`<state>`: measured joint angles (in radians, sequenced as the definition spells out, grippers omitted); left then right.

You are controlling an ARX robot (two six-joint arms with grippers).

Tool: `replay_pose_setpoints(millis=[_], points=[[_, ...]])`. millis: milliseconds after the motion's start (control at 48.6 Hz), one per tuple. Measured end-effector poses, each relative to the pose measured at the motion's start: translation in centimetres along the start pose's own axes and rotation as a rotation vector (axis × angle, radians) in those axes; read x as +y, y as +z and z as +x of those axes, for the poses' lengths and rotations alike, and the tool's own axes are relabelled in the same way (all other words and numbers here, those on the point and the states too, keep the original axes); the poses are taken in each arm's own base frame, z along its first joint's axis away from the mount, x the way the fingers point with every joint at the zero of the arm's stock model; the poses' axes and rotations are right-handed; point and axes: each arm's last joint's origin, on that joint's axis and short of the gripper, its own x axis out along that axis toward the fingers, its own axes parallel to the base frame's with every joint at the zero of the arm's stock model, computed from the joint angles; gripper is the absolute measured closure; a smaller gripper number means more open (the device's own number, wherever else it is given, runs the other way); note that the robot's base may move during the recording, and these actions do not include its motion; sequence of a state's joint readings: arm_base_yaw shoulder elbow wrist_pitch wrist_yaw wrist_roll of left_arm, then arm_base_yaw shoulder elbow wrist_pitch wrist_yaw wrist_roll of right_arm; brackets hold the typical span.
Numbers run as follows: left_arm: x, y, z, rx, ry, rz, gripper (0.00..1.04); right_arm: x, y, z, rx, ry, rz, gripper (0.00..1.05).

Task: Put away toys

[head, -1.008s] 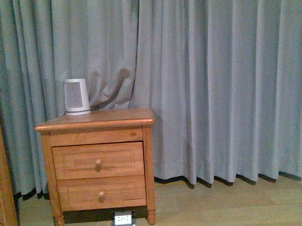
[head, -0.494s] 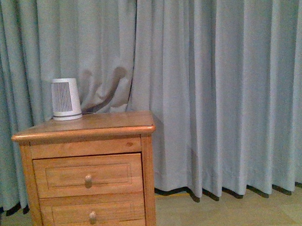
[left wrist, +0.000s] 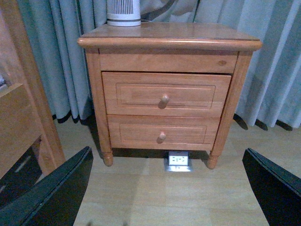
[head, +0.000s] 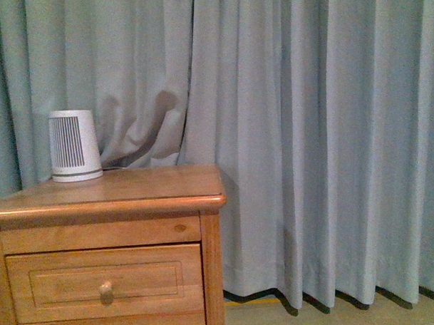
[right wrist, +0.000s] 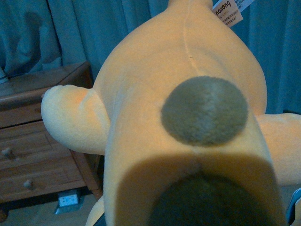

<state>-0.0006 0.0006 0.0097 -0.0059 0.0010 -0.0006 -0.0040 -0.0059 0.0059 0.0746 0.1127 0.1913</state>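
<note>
Toy aloft; open floor before nightstand

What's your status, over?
Left gripper open, empty. Right gripper holding plush toy. Nightstand drawers both shut.

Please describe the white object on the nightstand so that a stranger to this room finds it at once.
In front of the grey-blue curtain stands a wooden nightstand. At the back left of its top, close to the curtain, sits a small white device. It is the only thing up there: narrower toward its top, with dark vertical slats in front.
</note>
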Motion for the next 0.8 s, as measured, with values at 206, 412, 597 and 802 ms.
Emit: replay_pose_setpoints(millis=[206,412,597,802], points=[[0.00,0.00,0.00,0.000,0.000,0.000,0.06,0.00,0.00,0.00,0.000,0.000,0.000,0.84],[0.01,0.00,0.00,0.000,0.004,0.000,0.06,0.04,-0.01,0.00,0.002,0.009,0.000,0.84],[-0.01,-0.01,0.00,0.002,-0.001,0.000,0.06,0.00,0.02,0.00,-0.002,-0.003,0.000,0.84],[-0.01,0.00,0.00,0.000,-0.001,0.000,0.06,0.01,0.02,0.00,-0.002,-0.001,0.001,0.84]])
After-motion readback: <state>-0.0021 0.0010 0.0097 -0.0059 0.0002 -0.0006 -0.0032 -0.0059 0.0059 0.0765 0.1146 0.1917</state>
